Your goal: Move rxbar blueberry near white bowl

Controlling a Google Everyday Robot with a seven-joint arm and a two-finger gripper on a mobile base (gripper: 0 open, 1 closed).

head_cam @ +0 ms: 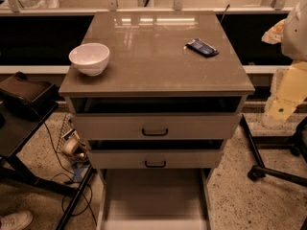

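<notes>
The rxbar blueberry (202, 47), a small flat dark blue wrapper, lies on the right rear part of the grey-brown cabinet top (153, 66). The white bowl (89, 58) stands upright near the top's front left corner, far from the bar. My gripper (284, 99) hangs at the right edge of the view, beside and above the cabinet's right side. It is off the top, well right of the bar, and holds nothing that I can see.
Two drawers with dark handles (155, 132) sit slightly open below the top. A dark stand (24, 109) is at the left, with cables and clutter (72, 150) on the floor. Chair legs with a castor (268, 169) are at the right. A rail runs behind the cabinet.
</notes>
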